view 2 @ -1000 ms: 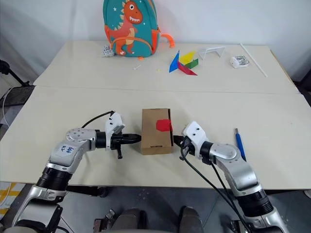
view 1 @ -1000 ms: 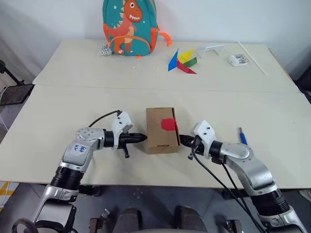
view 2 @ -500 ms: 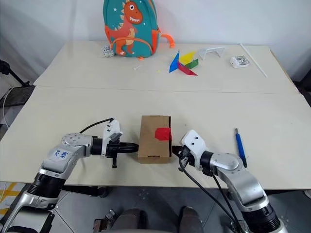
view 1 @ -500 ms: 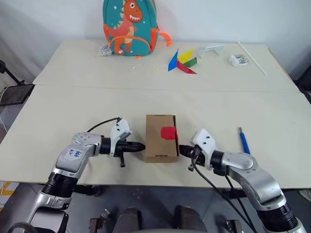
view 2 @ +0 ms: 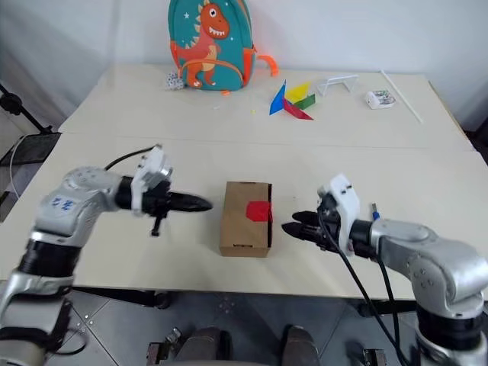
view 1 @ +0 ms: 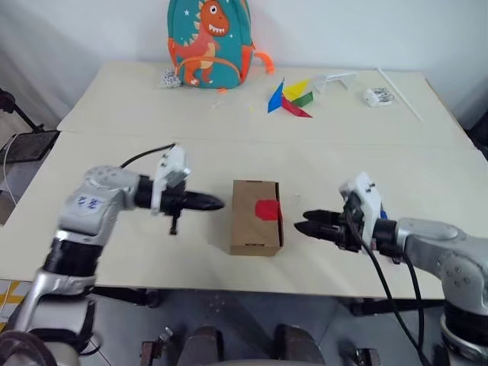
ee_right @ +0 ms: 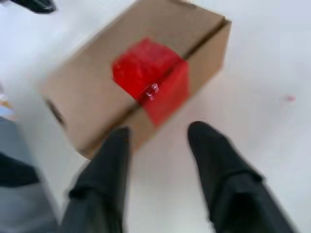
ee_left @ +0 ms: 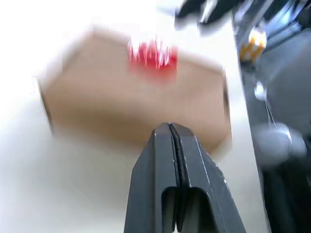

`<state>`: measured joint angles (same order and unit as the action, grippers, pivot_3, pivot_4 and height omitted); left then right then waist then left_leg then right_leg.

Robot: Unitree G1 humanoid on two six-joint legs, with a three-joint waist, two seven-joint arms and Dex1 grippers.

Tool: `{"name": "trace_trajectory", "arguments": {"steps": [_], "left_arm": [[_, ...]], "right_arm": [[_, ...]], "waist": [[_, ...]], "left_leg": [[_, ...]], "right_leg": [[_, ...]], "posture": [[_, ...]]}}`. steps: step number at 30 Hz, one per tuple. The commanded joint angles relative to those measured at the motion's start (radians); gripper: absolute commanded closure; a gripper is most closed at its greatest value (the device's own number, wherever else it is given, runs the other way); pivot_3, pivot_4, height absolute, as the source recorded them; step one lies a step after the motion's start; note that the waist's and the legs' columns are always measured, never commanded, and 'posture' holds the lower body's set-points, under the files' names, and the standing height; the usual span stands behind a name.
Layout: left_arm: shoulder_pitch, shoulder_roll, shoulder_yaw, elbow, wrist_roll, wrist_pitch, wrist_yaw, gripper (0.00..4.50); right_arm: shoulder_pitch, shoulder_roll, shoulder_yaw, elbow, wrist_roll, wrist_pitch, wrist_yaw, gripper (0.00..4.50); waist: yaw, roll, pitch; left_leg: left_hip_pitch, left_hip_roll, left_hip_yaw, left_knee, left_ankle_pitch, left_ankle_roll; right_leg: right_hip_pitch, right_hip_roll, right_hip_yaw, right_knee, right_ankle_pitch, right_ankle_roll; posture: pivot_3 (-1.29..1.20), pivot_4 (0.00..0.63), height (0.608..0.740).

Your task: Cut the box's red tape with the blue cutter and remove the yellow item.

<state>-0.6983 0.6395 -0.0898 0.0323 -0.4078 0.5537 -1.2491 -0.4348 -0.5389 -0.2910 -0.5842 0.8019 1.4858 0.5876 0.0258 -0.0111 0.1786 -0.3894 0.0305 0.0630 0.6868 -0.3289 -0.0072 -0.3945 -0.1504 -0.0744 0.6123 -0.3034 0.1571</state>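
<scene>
- The box (view 1: 256,217) lay on the near table (view 1: 114,175), closed, between the two grippers and touching neither.
- The red tape (view 1: 268,210) sat over the seam at the box's right edge, folding down the side.
- The left gripper (view 1: 217,203) hung just left of the box, fingers pressed together, holding nothing.
- The right gripper (view 1: 300,226) hung just right of the box, fingers apart and empty.
- The blue cutter (view 2: 374,211) lay on the table behind the right wrist, mostly hidden.
- A dinosaur backpack (view 1: 207,42) and coloured paper triangles (view 1: 288,97) stood on the far table.
</scene>
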Motion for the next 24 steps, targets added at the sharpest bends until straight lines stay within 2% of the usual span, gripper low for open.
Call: {"name": "trace_trajectory", "arguments": {"steps": [1, 4, 8, 11, 24], "left_arm": [[-0.027, -0.042, -0.03, 0.069, 0.058, -0.088, 0.045, 4.5], [-0.059, -0.09, -0.074, 0.148, 0.131, -0.149, 0.101, 4.5], [-0.076, -0.107, -0.102, 0.205, 0.181, -0.204, 0.105, 4.5], [-0.07, -0.127, -0.111, 0.207, 0.187, -0.213, 0.105, 4.5], [-0.044, -0.128, -0.118, 0.18, 0.196, -0.226, 0.102, 4.5]], "right_arm": [[-0.063, 0.055, -0.068, 0.049, 0.083, 0.129, -0.127, 1.1], [-0.124, 0.085, -0.064, 0.167, 0.162, 0.129, -0.287, 0.19], [-0.18, 0.073, -0.03, 0.259, 0.254, 0.129, -0.436, 0.19], [-0.229, 0.118, -0.025, 0.336, 0.279, 0.129, -0.551, 0.19], [-0.239, 0.114, 0.008, 0.391, 0.456, 0.129, -0.725, 0.19]], "waist": [[-0.005, 0.0, 0.0], [-0.007, 0.0, 0.0], [-0.007, 0.0, 0.0], [-0.008, 0.0, 0.0], [-0.011, 0.0, 0.0]], "left_leg": [[0.0, 0.0, 0.0, -0.001, 0.0, 0.0], [0.0, 0.0, 0.001, -0.003, 0.0, 0.0], [0.0, 0.0, 0.002, -0.003, 0.0, 0.0], [0.0, 0.0, 0.002, -0.003, 0.0, 0.0], [0.0, 0.0, 0.002, -0.003, 0.0, 0.0]], "right_leg": [[-0.001, 0.0, 0.0, 0.001, 0.0, 0.0], [-0.004, 0.0, 0.0, 0.003, 0.0, 0.0], [-0.005, 0.0, 0.0, 0.004, 0.0, 0.0], [-0.005, 0.0, 0.0, 0.004, 0.0, 0.0], [-0.005, 0.0, 0.0, 0.004, 0.0, 0.0]], "posture": [[0.0, 0.15, 0.74], [0.0, 0.15, 0.74], [0.0, 0.15, 0.74], [0.0, 0.15, 0.74], [0.0, 0.15, 0.74]]}}
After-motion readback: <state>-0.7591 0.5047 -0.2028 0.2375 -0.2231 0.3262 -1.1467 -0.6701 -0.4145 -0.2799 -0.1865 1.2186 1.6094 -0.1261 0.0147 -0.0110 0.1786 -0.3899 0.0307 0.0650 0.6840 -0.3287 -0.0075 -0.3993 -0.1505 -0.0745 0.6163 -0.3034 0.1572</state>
